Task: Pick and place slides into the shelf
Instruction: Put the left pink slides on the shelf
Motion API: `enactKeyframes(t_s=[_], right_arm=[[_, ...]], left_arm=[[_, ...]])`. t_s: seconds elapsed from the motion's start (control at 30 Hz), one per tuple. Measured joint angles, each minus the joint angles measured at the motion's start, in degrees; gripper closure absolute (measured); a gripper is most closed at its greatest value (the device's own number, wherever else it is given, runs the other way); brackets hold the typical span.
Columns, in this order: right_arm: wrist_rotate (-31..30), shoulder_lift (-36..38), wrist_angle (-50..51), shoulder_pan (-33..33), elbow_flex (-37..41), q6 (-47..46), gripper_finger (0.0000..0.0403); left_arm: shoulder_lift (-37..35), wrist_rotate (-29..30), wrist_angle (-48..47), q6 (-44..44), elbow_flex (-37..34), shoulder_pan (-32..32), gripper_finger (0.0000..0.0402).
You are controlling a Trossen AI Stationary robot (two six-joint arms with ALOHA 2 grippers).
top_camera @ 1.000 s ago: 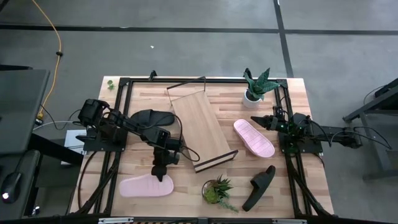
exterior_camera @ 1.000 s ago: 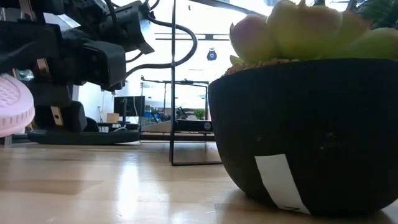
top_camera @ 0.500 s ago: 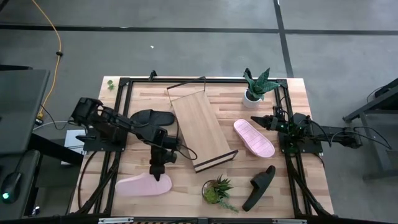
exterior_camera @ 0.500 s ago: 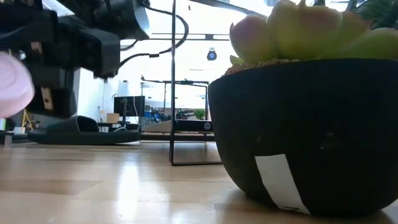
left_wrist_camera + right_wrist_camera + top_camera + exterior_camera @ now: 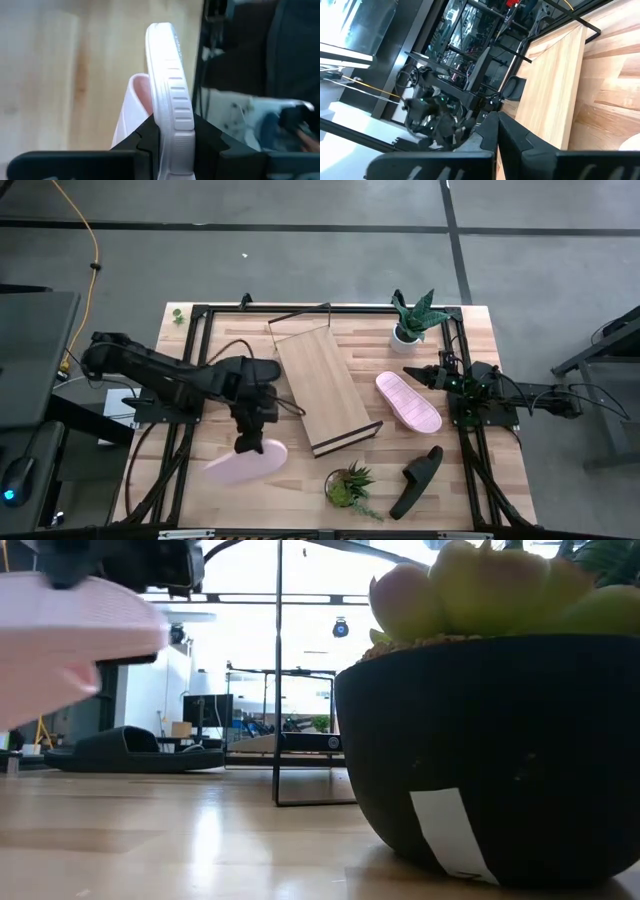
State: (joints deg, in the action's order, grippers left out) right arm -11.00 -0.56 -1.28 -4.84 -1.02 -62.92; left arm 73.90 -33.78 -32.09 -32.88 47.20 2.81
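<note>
1. Grey floor surrounds the butcher-block table (image 5: 300, 480) in the high view, with a black frame around its edges. The shelf (image 5: 326, 388), a slanted light-wood board with dark edging, lies in the middle, running from far left to near right. The left gripper (image 5: 250, 442) sits over the near-left part of the table, clamped on a pale pink slide (image 5: 245, 462) that is lifted and angled. A black slide (image 5: 245, 368) lies flat just left of the shelf. The second pink slide (image 5: 407, 401) lies right of the shelf. The second black slide (image 5: 417, 479) rests at the near right, beside a small succulent (image 5: 349, 485). A spiky plant in a white pot (image 5: 412, 317) stands at the far right. The right gripper (image 5: 411, 373) waits at the right edge, near the pink slide, its fingers together.

2. Low view: a black plant pot (image 5: 490, 760) with a white label fills the right side. The held pink slide (image 5: 70, 645) hangs at the upper left, clear of the tabletop. The black slide (image 5: 130, 753) lies flat farther back on the left, and the shelf's thin wire frame (image 5: 278, 670) rises in the middle.

3. Left wrist view: the dark fingers (image 5: 145, 137) pinch the pink slide (image 5: 170, 95) by its sole edge, above the wood.

4. Right wrist view: the right arm's fingers (image 5: 507, 135) are closed on nothing, with the shelf board (image 5: 555, 85) ahead.
</note>
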Motion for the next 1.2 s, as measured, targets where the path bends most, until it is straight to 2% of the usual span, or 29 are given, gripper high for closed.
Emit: enactKeyframes(t_s=[0.1,0.4,0.6,0.93,1.2], right_arm=[[0.06,-0.36,0.0,0.0,0.0,-0.02,0.0403],[-0.08,-1.0,0.02,0.0,0.0,-0.15,0.0403],[-1.01,-1.0,-0.06,0.01,0.0,-0.22,0.0403],[-1.06,-1.0,-0.07,0.02,0.0,-1.14,0.0403],[-1.04,-1.0,-0.31,0.02,0.02,-1.79,0.0403]], left_arm=[[-3.2,2.0,-0.83,0.03,0.0,-2.81,0.0333],[-11.38,2.9,-1.11,0.35,0.0,-12.5,0.0333],[-14.34,10.91,-1.58,5.07,3.02,-17.26,0.0333],[-14.54,23.13,0.61,20.36,13.36,-18.18,0.0333],[-14.49,24.81,14.72,23.76,15.04,-18.18,0.0333]])
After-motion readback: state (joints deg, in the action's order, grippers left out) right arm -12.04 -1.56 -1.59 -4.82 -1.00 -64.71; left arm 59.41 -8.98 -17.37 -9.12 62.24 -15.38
